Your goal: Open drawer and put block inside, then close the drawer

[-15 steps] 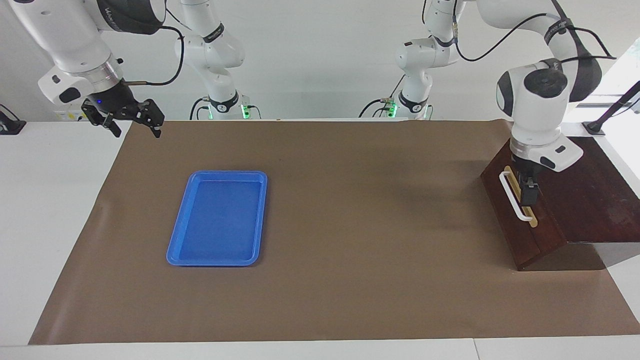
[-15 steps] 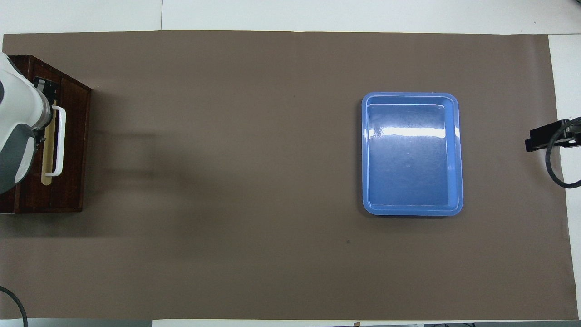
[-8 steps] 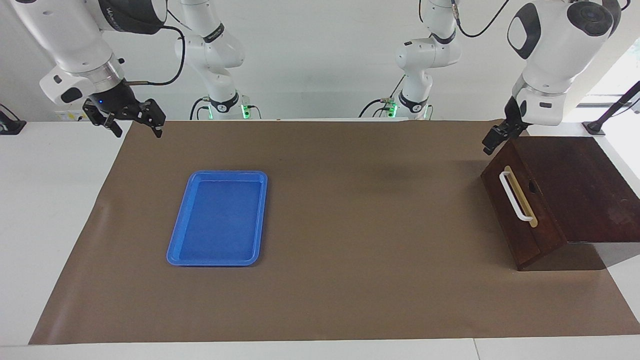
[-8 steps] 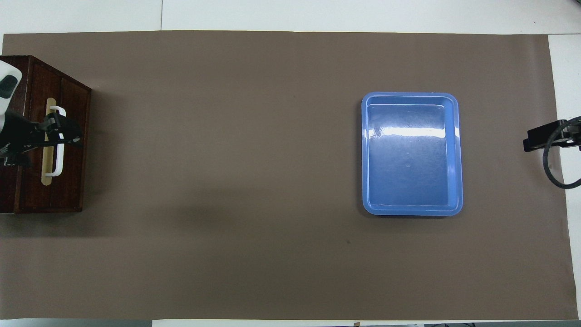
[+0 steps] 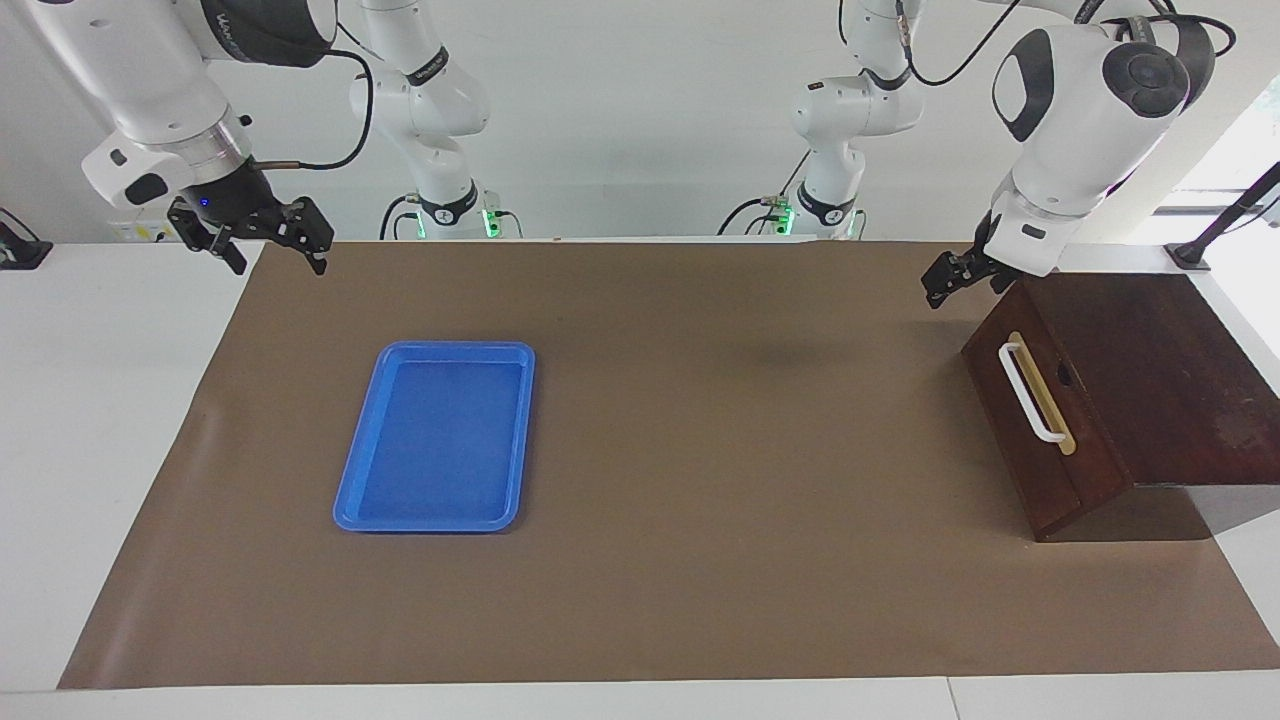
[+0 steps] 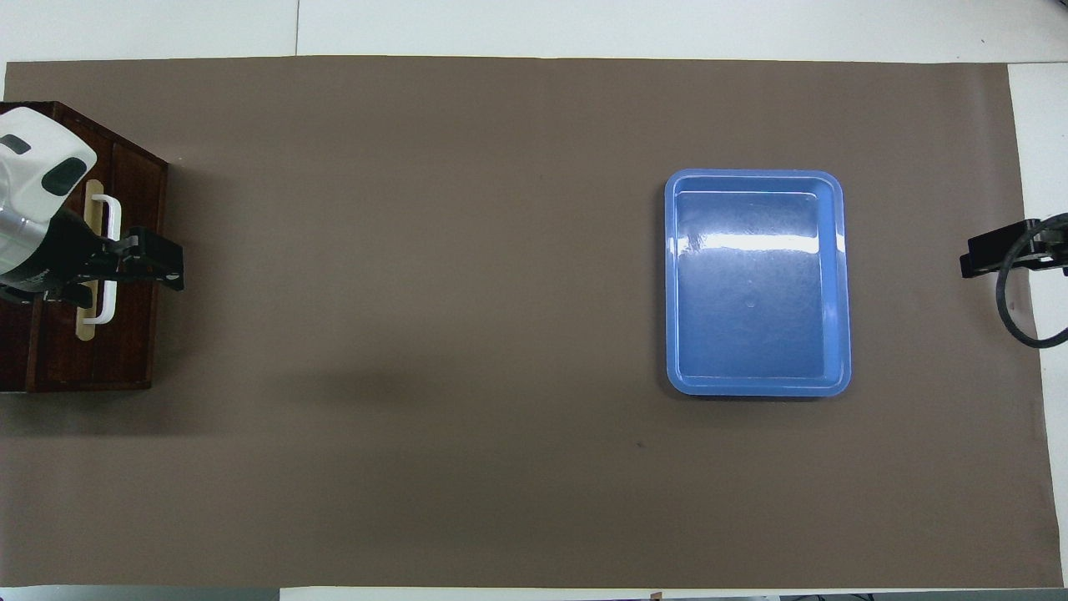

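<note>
The drawer [image 5: 1040, 470] is shut, its dark wood front flush with the cabinet at the left arm's end of the table. Its white bar handle [image 5: 1030, 392] is free. In the overhead view the drawer [image 6: 125, 342] lies partly under the left arm, with the handle [image 6: 111, 217] showing. My left gripper [image 5: 962, 278] hangs open and empty in the air over the cabinet's front corner that is nearer to the robots, and the same left gripper [image 6: 158, 263] covers the handle's middle from above. My right gripper [image 5: 270, 250] waits open over the mat's end edge. The block is out of view.
An empty blue tray [image 5: 455, 346] lies on the brown mat toward the right arm's end, also seen as the blue tray [image 6: 751, 174] from overhead. The dark cabinet top [image 5: 1150, 380] lies level at the table's edge. The right gripper [image 6: 993, 255] shows only at the edge.
The left gripper rose from the drawer handle and swung up and out over the cabinet's front corner. The drawer stayed shut. The right arm barely moved.
</note>
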